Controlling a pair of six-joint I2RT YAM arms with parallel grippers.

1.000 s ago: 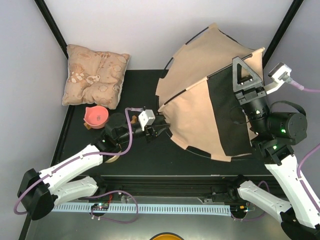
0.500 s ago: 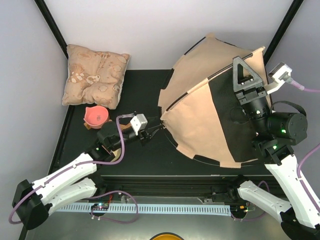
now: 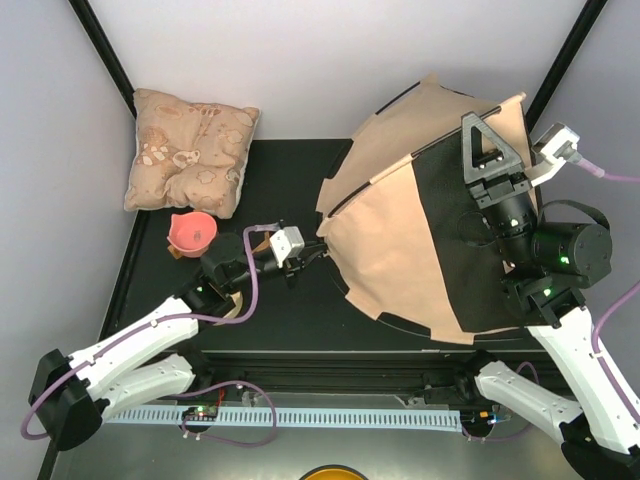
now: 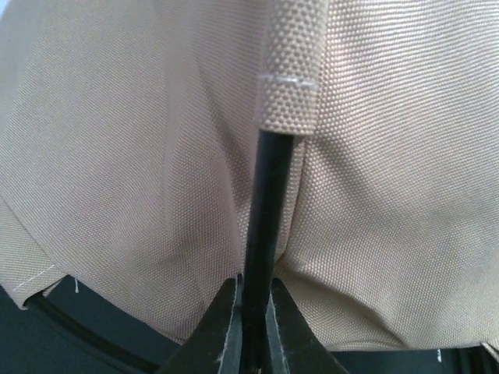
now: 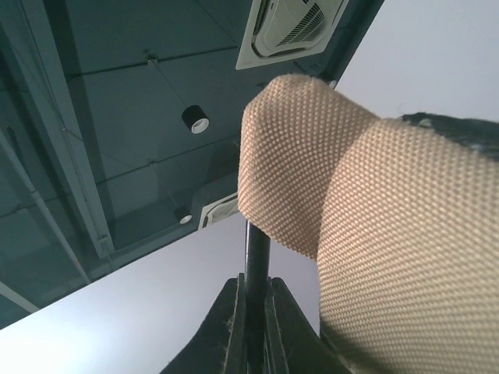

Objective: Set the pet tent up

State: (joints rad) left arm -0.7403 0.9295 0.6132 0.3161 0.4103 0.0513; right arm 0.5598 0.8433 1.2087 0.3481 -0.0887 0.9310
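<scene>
2 arms, both on the tent (image 3: 395,245) rn. It sits on the right half of the black table (image 3: 280,175), not lying flat. It's tipped up w/ its far edge raised toward the back right corner. We see tan panels on the left and top, plus a big black panel facing up next to the right arm. Thin black lines run along the seams.

The left gripper (image 3: 315,255) is low over the table at the tent's left corner. In the left wrist view its fingers (image 4: 222,331) are clenched on a thin black pole (image 4: 267,202). That pole runs up into a tan fabric sleeve (image 4: 288,78). Tan canvas fills nearly all the rest of that view, w/ a strip of black edge at bottom left.

The right gripper (image 3: 474,125) is up at the tent's raised edge. In the right wrist view its fingers (image 5: 230,327) are pinched tight on another bit of black pole (image 5: 257,249). This bit goes into a rounded tan sleeve end (image 5: 288,171), w/ ceiling behind it. We can't tell if it's the same pole as the left one.

Other stuff: 1 puffy patterned cushion (image 3: 190,150) sits in the back left corner. 1 pink bowl (image 3: 193,232) is just in front of it, beside the left arm. Both are well apart from the tent.
</scene>
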